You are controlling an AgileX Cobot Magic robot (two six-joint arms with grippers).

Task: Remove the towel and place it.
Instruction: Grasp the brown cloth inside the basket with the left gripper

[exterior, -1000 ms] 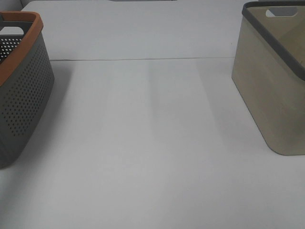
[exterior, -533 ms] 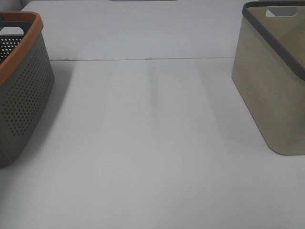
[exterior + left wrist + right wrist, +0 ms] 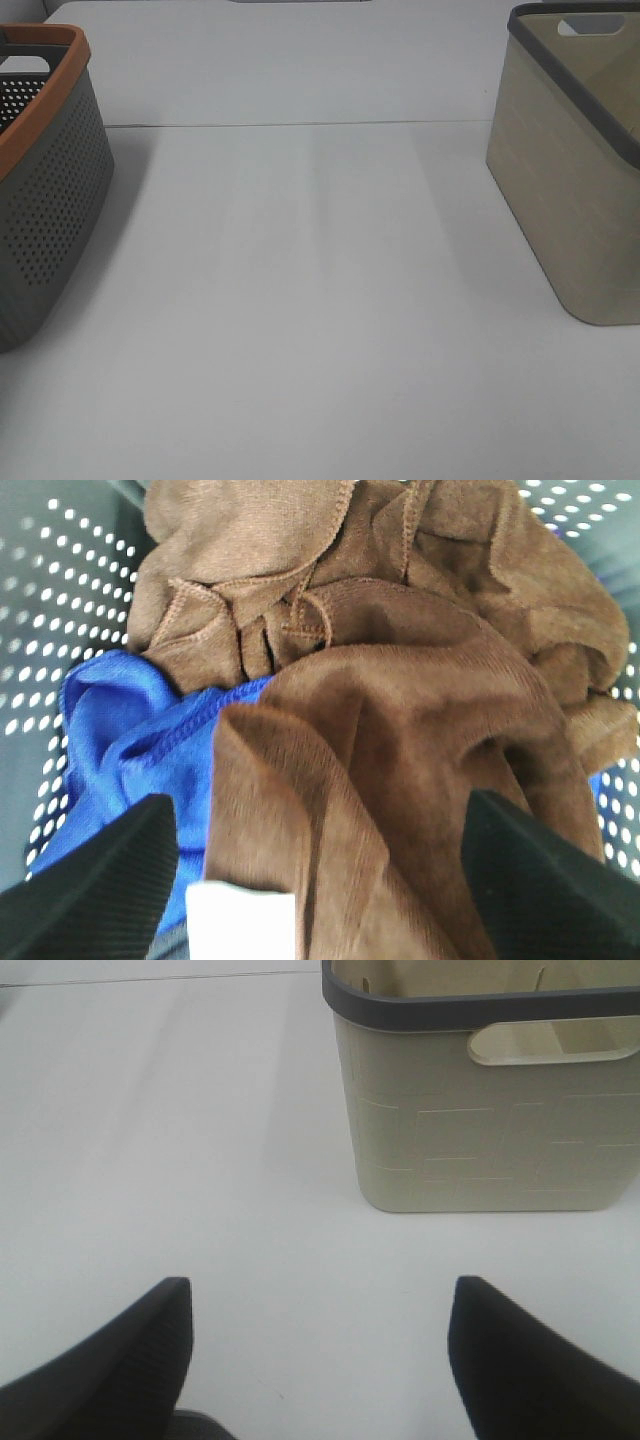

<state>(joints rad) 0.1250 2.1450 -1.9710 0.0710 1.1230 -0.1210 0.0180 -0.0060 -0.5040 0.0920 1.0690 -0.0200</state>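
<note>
Straddling a fold of the towel point(image 3: 400, 730) with left gripper point(image 3: 320, 805) fingers spread; towel crumpled beside a blue cloth point(image 3: 120, 730) inside the perforated grey basket point(image 3: 50, 210) at the left edge of the high view. Right gripper point(image 3: 320, 1290) fingers spread too, over the desk point(image 3: 320, 300) near the beige basket point(image 3: 480, 1110).

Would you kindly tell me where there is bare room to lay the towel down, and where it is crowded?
The white tabletop between the perforated grey basket and the beige basket is bare, front to back. Crowded: inside the grey basket, the brown towel and a blue cloth lie bunched together just ahead of the left gripper.
</note>
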